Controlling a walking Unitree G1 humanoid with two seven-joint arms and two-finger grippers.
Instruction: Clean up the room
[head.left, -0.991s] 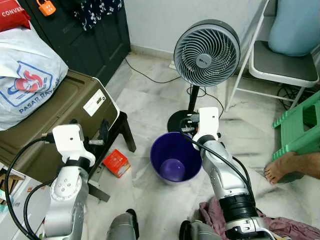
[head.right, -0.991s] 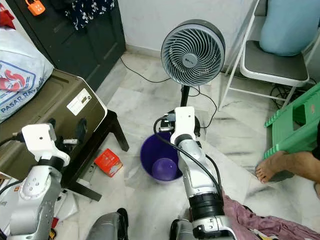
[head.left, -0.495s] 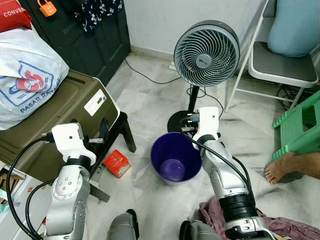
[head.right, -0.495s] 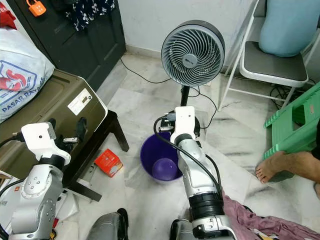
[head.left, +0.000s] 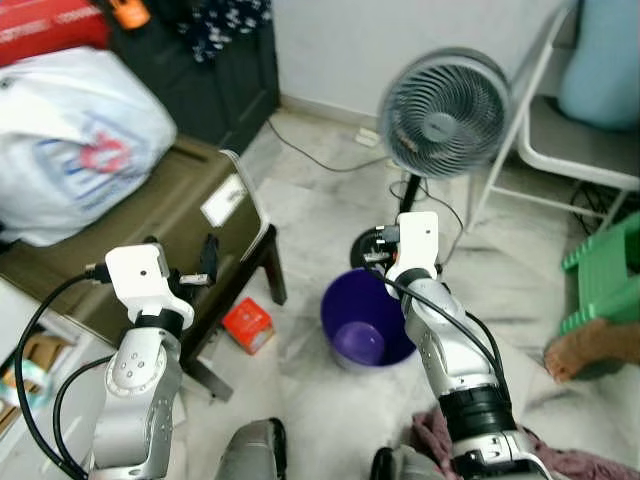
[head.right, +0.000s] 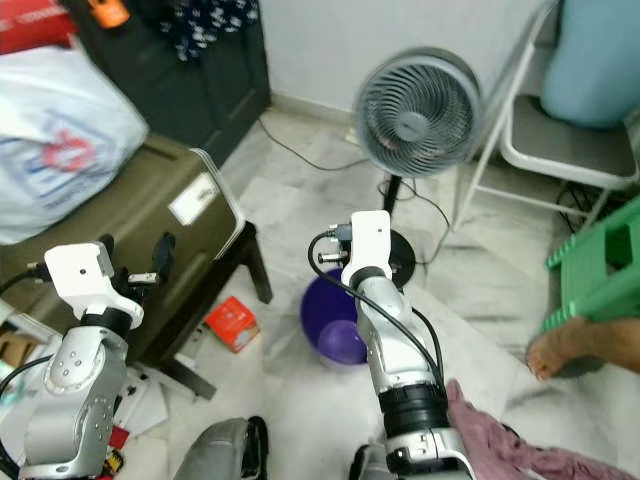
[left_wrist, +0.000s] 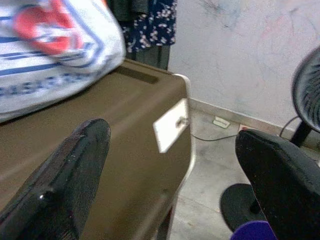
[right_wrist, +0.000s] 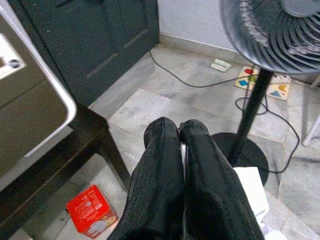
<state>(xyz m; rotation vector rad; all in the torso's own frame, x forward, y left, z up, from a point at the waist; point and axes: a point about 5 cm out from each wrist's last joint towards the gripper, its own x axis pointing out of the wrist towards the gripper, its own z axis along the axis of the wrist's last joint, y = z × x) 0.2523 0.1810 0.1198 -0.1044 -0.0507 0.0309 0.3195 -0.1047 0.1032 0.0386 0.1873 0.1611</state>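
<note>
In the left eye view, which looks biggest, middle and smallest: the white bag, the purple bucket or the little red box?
1. White bag, though it sits higher, nearer the camera, which helps.
2. Purple bucket.
3. Red box, clearly smallest.

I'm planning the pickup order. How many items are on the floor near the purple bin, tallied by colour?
Red: 1, the small red cardboard box
Purple: 1, the round purple plastic bin itself
Grey: 1, the grey pedestal fan
Green: 1, the green plastic step stool
Total: 4
</note>
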